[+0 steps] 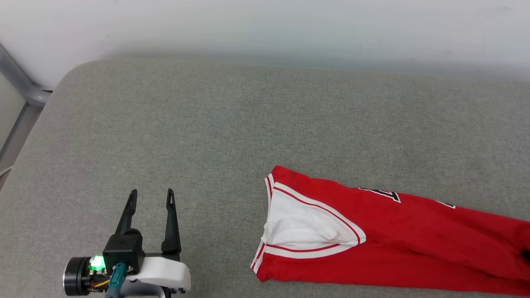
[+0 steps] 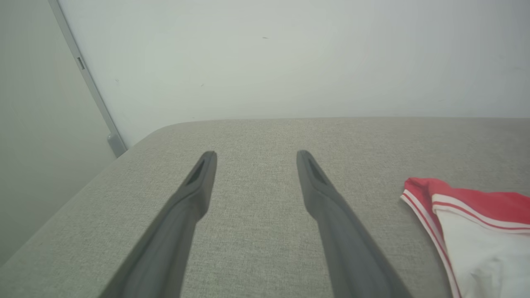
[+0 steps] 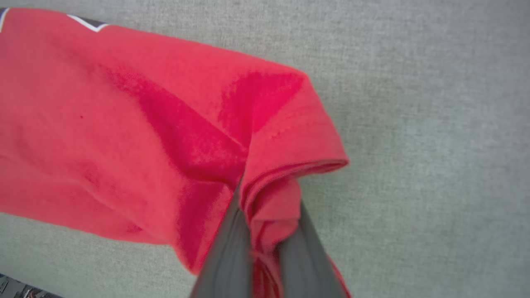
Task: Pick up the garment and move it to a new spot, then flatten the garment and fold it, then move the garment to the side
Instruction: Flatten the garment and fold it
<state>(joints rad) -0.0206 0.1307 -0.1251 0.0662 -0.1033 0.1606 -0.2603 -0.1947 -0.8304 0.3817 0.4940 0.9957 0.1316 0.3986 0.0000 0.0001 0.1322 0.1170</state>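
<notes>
– Garment (image 1: 372, 231) first: how will it handle?
– Soft and light, I judge: a limp knit that sags and bunches wherever it is pinched. It lies on the near right of the grey upholstered surface (image 1: 207, 124), folded into a long narrow band with a white panel at one end.
– Which way does it point?
– The long axis runs left to right, drifting nearer toward the right. The panel end faces left; the plain red end runs off to the right.
– Where to take hold?
– At an end, through all the layers, so the band trails rather than unfolding. The right pincer (image 3: 269, 194) does just that: its fingers are closed on a bunched red fold at the right end, cloth wadded between them.
– And the other?
– The left pincer (image 1: 151, 192) hovers over bare fabric at the near left, fingers spread wide, holding nothing, well apart from the panel end. With one grip the free end may drag and twist. A second hold near the striped trim (image 1: 271, 190) would keep it straight, I think.
</notes>
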